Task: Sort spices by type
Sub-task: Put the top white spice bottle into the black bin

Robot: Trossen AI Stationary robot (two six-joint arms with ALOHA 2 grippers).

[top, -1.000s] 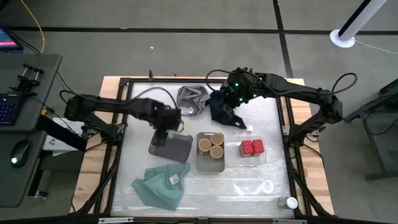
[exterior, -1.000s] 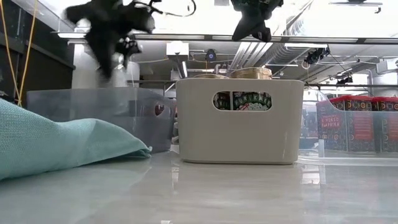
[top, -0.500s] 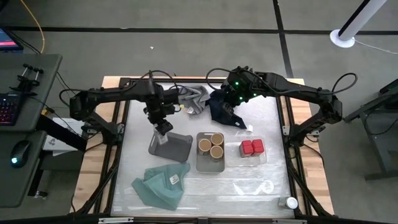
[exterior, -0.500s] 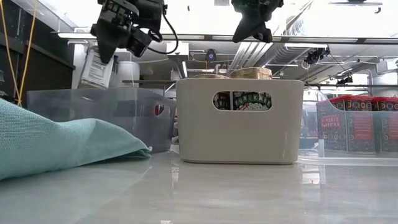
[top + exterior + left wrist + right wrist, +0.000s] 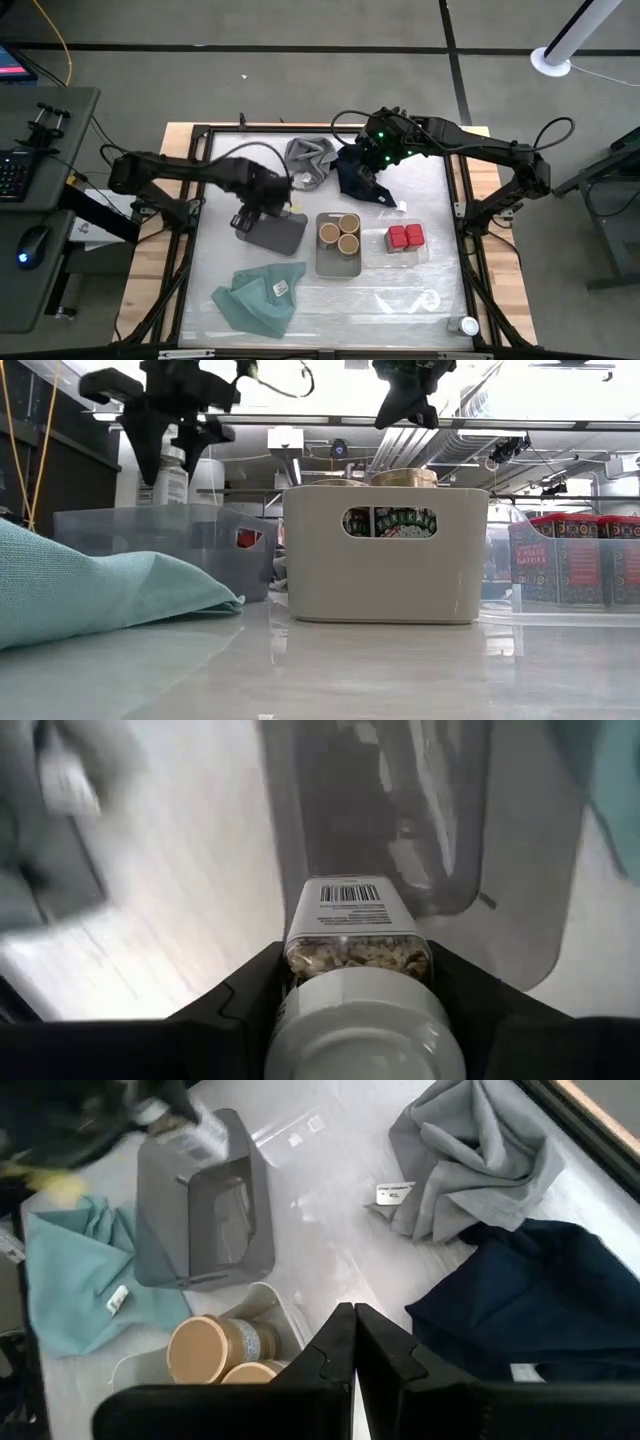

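While over grey tray [image 5: 277, 233], left gripper [image 5: 357, 982] clamps white-capped jar [image 5: 357, 970].

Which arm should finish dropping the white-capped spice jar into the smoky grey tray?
Left. The left gripper is shut on the white-capped spice jar just above the smoky grey rectangular tray. The right gripper hangs shut over the navy cloth, farther off.

You're looking at two black, tubular jointed arms trailing looped black cables. The right arm [image 5: 470, 150] is showing green lights at its wrist; the left arm [image 5: 180, 170] is ending in matte black fingers [image 5: 250, 995].
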